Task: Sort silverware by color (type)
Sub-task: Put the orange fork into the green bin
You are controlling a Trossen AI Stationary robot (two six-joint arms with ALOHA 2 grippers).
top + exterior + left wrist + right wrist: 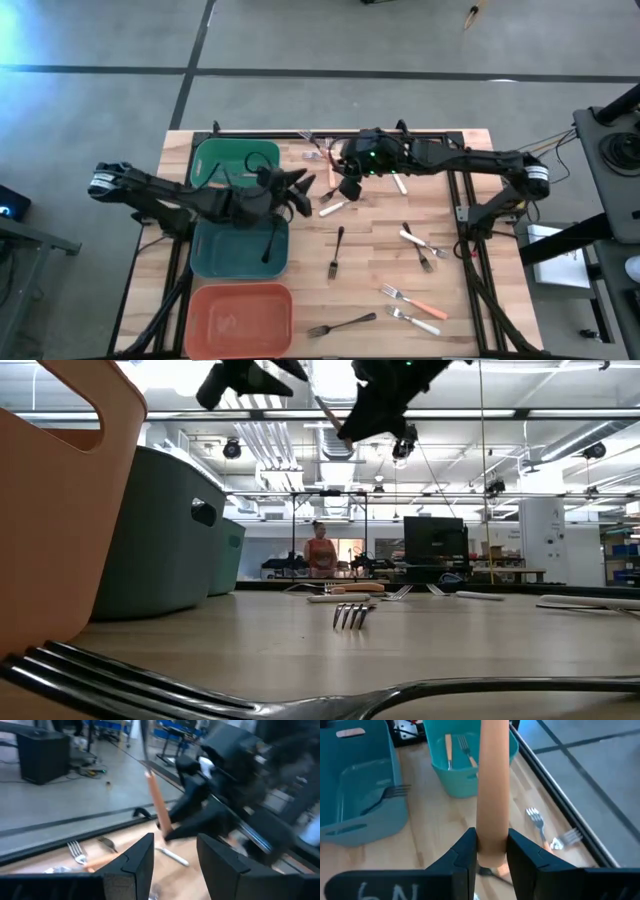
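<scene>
An orange-handled fork [492, 785] is clamped upright between the closed fingers of the right tool [490, 851], raised above the tabletop [370, 265], beside the open, empty left tool [172, 857], where a slip or collision could be caused.

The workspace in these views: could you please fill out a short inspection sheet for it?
Surface: wooden table.
Job's things: forks lie scattered, such as a black fork; another black one sits in the teal bin.
Clutter: nothing seen.
Claws: right claw shut on an orange-handled fork, raised; left claw open, empty, facing it.
Cables: wires off the table's right edge.
Surroundings: green bin, salmon bin; person far behind.
</scene>
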